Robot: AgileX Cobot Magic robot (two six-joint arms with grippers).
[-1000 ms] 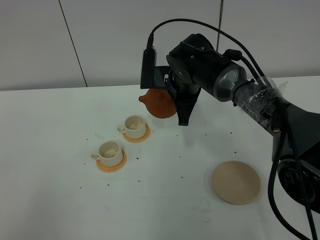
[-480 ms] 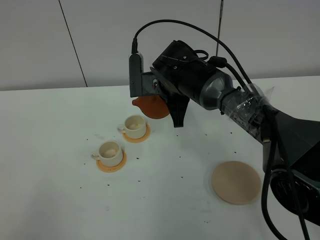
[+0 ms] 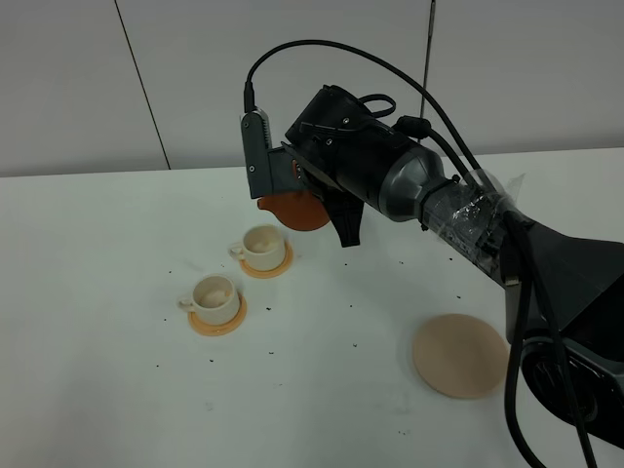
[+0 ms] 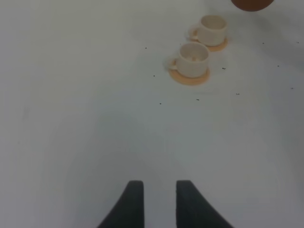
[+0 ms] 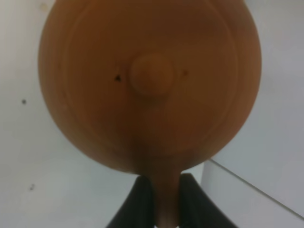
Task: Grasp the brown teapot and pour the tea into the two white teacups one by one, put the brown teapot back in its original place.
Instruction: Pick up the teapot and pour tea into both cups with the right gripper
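Table (image 3: 97,390): white, with small dark specks (image 3: 357,344) scattered over it.

Right arm (image 3: 468,210): reaches from the right side across the middle, wrist over the far middle part of the table.

Brown teapot (image 3: 292,210): held off the table in the right gripper (image 5: 166,202). The two dark fingers (image 5: 140,199) are closed on the loop handle (image 5: 166,190), one on each side. In the right wrist view the domed lid and its knob (image 5: 151,73) face the camera. In the exterior view the pot hangs just beyond and above the farther cup, apart from it, spout pointing left. It is well apart from the tan coaster.

Tan coaster (image 3: 460,355): pale round disc flat on the table at right-front, nothing on it.

White teacups: the farther one (image 3: 262,246) and the nearer one (image 3: 213,292) stand upright, each on its own orange coaster (image 3: 234,320), handles to the left. Contents cannot be read from these views.

Left gripper (image 4: 156,204): high over bare table, fingers parted by a narrow gap, holding nothing. Both cups (image 4: 193,59) lie well ahead of it.
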